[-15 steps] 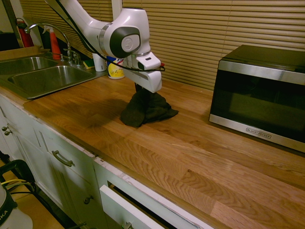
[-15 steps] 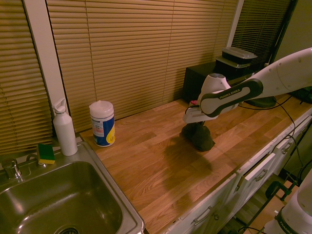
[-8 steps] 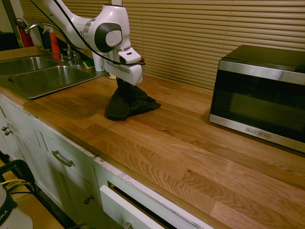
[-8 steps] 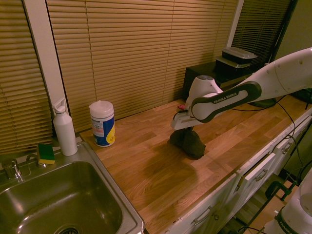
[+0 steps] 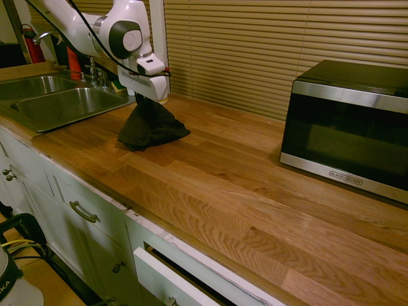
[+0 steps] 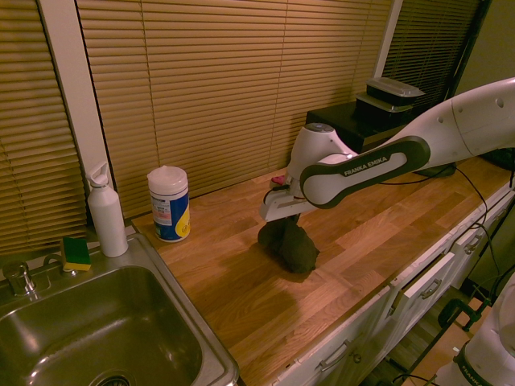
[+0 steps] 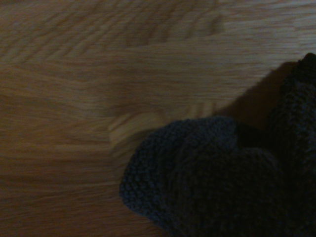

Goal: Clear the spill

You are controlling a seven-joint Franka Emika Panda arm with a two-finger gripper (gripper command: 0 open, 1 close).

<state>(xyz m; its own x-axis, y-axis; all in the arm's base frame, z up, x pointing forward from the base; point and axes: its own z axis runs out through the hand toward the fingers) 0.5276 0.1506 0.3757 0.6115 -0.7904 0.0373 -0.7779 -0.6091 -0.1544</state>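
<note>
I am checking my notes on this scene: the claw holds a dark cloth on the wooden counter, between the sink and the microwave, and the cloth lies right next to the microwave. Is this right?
Not quite. The dark cloth lies far from the microwave, much nearer the sink, as the first exterior view shows. The rest holds: the claw holds it on the wooden counter.

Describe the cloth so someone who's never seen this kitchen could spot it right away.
Start at the sink at one end of the wooden counter; the microwave sits at the other. Just past the sink, the cloth hangs bunched from the white arm's gripper, its lower folds on the wood. It is the only dark, soft heap on the counter.
</note>
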